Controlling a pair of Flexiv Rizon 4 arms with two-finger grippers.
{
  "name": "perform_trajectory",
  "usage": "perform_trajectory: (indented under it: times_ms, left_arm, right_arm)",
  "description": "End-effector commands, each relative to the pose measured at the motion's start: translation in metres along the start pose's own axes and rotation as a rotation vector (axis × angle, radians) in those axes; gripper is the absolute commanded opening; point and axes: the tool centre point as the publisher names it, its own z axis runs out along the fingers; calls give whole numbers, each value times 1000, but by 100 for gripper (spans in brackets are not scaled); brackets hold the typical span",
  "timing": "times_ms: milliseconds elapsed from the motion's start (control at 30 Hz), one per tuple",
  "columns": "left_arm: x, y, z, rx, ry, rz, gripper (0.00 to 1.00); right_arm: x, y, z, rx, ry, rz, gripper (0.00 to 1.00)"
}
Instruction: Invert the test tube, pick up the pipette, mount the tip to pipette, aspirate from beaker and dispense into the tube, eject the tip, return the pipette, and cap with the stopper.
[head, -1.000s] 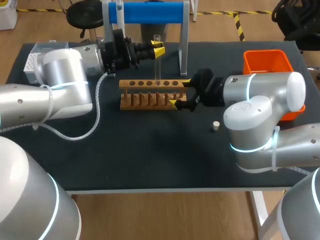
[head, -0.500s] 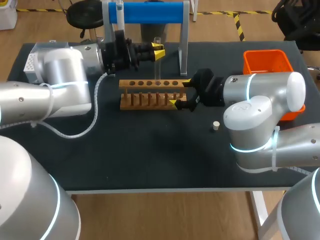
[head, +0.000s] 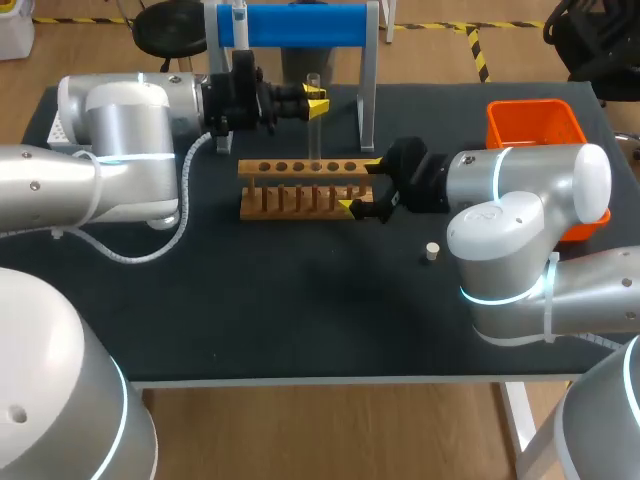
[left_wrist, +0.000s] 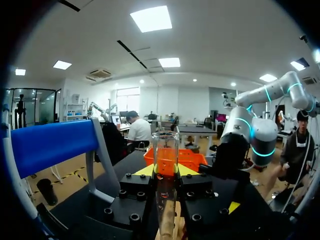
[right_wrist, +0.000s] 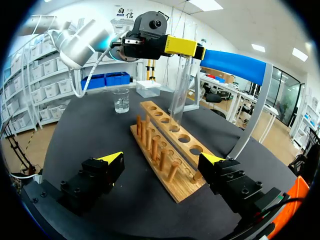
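Observation:
A clear test tube (head: 315, 125) stands upright, open end up, with its lower end at a hole of the wooden rack (head: 300, 190). My left gripper (head: 316, 101) is shut on the tube's upper part; in the left wrist view the tube (left_wrist: 166, 150) sits between its yellow tips (left_wrist: 143, 170). My right gripper (head: 360, 186) is open, its fingers either side of the rack's right end without holding it. From the right wrist, the rack (right_wrist: 165, 145), the tube (right_wrist: 180, 80) and a beaker (right_wrist: 121, 101) show. A small stopper (head: 432, 251) lies on the mat.
An orange bin (head: 535, 122) stands at the back right, partly behind my right arm. The blue-barred stand (head: 290, 25) rises behind the rack. A white box (right_wrist: 148, 88) sits near the beaker.
My left arm's elbow and forearm have swung up and back, while its gripper and the tube stay almost in place. The right arm has not moved.

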Motion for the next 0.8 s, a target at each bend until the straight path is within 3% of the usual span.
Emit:
perform_trajectory:
  times_ms: [33,800]
  left_arm:
    - [1,-1,-1,-11,2,-6,0]
    - [0,9,5,12,2,-11,0]
  right_arm:
    - [0,0,-1,3,2,0,100]
    - [0,0,-1,3,2,0,100]
